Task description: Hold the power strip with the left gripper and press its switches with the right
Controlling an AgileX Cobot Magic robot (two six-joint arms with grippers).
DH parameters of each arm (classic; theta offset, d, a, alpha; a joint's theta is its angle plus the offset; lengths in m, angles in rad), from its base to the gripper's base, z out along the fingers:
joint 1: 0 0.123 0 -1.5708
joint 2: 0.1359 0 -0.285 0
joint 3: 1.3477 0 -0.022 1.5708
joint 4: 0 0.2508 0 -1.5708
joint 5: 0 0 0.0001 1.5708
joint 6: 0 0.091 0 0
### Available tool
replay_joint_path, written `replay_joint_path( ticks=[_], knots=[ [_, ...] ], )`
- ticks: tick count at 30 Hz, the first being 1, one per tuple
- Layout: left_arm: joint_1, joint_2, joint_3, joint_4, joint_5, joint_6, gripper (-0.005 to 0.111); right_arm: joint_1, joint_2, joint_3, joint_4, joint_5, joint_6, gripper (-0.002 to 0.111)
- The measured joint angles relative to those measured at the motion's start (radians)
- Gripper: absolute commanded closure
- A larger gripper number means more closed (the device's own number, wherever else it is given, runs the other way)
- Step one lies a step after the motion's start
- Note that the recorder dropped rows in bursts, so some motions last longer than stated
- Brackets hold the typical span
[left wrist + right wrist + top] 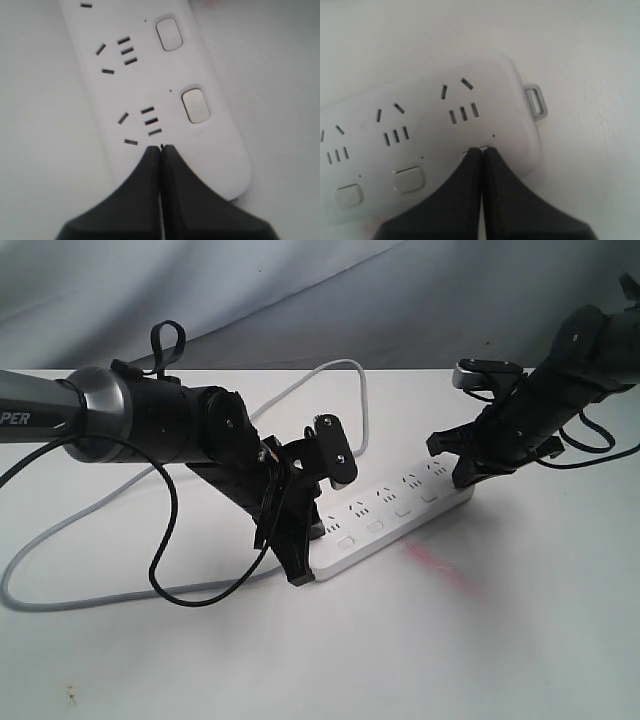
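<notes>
A long white plastic power strip point(388, 523) lay diagonally mid-scene, its near-left end pinned by the clenched black left gripper point(297, 575), while the clenched black right gripper point(481, 150) seemingly pressed its far-right end, with the neighbouring white button point(409, 179) likely next.

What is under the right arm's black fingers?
The white power strip. A sliver of one button peeks out at the tips of the fingers; the rest is hidden.
</notes>
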Motion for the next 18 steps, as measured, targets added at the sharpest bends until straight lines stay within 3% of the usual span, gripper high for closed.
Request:
replay_joint_path(
  ticks=[4, 11, 18],
  knots=[
    [0.0, 0.0, 0.0, 0.0, 0.0, 0.0, 0.107, 0.031, 0.005, -0.009, -0.08, -0.002, 0.031, 0.108],
    [0.0, 0.0, 0.0, 0.0, 0.0, 0.0, 0.107, 0.121, 0.015, -0.019, -0.389, -0.006, 0.26, 0.108],
    [0.0, 0.002, 0.0, 0.0, 0.0, 0.0, 0.107, 0.136, 0.027, -0.025, -0.439, 0.0, 0.296, 0.108]
  ],
)
